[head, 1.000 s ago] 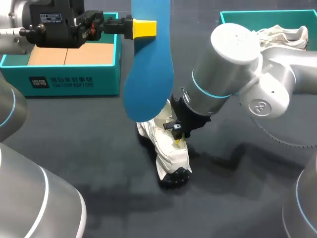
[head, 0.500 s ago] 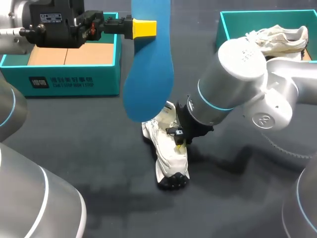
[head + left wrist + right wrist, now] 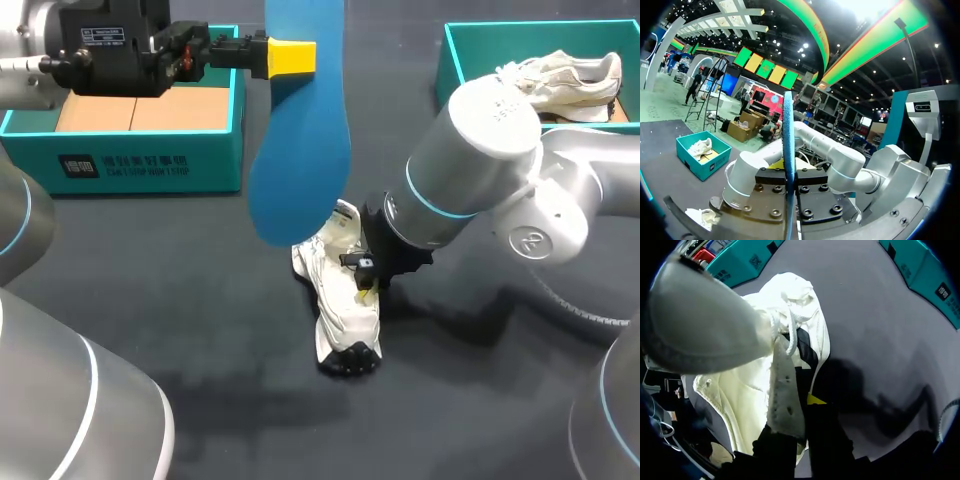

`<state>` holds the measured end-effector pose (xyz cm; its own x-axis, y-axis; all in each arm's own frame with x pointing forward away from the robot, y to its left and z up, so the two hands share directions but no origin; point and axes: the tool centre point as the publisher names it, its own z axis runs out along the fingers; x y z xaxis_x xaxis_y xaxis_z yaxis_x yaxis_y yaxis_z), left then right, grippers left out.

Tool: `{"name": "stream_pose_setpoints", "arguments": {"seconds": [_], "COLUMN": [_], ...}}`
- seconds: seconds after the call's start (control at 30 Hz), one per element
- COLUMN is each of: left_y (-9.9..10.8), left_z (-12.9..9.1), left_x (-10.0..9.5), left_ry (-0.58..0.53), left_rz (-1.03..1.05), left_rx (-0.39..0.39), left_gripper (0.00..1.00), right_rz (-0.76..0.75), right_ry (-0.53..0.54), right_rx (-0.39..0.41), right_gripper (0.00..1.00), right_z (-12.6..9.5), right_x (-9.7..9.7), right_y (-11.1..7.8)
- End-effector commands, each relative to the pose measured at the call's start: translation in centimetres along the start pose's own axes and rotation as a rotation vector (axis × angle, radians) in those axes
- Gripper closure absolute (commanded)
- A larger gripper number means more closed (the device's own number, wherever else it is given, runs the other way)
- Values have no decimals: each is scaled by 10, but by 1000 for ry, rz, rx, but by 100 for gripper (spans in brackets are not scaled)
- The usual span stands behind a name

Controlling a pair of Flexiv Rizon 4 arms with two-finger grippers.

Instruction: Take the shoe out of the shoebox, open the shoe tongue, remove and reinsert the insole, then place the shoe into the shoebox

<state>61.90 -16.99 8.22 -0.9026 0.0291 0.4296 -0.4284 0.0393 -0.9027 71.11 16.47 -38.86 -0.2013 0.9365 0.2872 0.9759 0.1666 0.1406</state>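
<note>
- Blue insole [image 3: 300, 130] clamped in left gripper [image 3: 292, 57], held high over the shoe [image 3: 345, 320].
- White shoe lies on the table [image 3: 200, 300], outside the shoebox [image 3: 150, 165].
- Right gripper [image 3: 366, 288] has its jaws pinched on the shoe's side flap.

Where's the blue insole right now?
In the head view, the blue foam insole hangs from the left gripper near the middle, over the white sneaker and just right of the left-hand teal shoebox.
</note>
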Motion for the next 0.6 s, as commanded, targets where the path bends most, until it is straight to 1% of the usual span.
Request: {"name": "stream_pose_setpoints", "arguments": {"seconds": [0.03,0.23,0.27,0.3,0.43,0.47,0.5,0.53,0.57,0.6], "left_y": [0,0,0,0,0,0,0,0,0,0], "left_z": [1,1,1,1,1,1,1,1,1,1], "left_x": [0,0,0,0,0,0,0,0,0,0], "left_ry": [0,0,0,0,0,0,0,0,0,0], "left_rz": [-1,-1,-1,-1,-1,-1,-1,-1,-1,-1], "left_rx": [-2,-2,-2,-2,-2,-2,-2,-2,-2,-2], "left_gripper": [100,100,100,100,100,100,100,100,100,100], "right_rz": [6,13,15,16,25,26,25,25,26,29], "right_ry": [11,20,22,23,22,22,24,26,28,32], "right_rx": [5,11,11,12,14,14,14,13,13,9], "right_gripper": [100,100,95,100,100,91,66,51,5,0], "right_z": [7,8,8,8,8,8,8,8,8,7], "right_x": [0,0,-1,-1,-1,-1,0,0,1,2], "right_y": [2,2,2,2,2,1,1,1,0,0]}}
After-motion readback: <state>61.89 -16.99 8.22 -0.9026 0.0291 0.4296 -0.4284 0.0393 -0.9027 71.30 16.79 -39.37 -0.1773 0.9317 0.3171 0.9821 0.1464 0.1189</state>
